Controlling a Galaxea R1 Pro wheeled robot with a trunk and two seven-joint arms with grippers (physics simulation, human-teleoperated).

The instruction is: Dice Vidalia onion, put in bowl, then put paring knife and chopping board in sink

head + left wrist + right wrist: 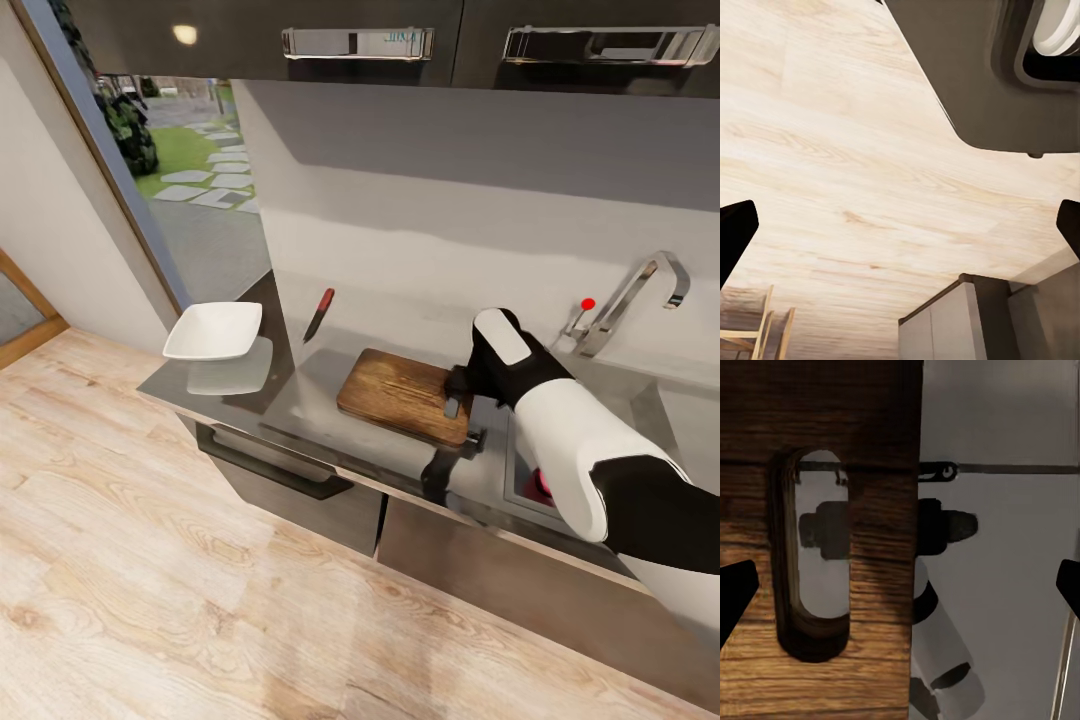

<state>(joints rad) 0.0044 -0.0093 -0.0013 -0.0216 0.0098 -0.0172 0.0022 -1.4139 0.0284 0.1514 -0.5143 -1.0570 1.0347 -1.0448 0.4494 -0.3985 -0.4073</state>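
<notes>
The dark brown chopping board (400, 392) lies on the grey countertop (300, 425), its slot handle (814, 562) toward the sink (512, 470). My right gripper (460, 398) hovers just over that handle end, open, its fingertips (736, 594) wide apart and holding nothing. The red-handled paring knife (319, 314) lies behind the board by the wall. A white squarish bowl (213, 331) stands at the countertop's left end. A small reddish patch (541, 487) shows in the basin under my forearm; I cannot tell whether it is the onion. My left gripper (900, 225) is open above the wooden floor.
The chrome tap (635, 298) with its red-tipped lever (587, 304) stands behind the sink. Dark wall cabinets (360, 40) hang overhead. A window (190, 150) is at the left. Wooden chairs (750, 326) and a grey cabinet (952, 326) stand on the floor.
</notes>
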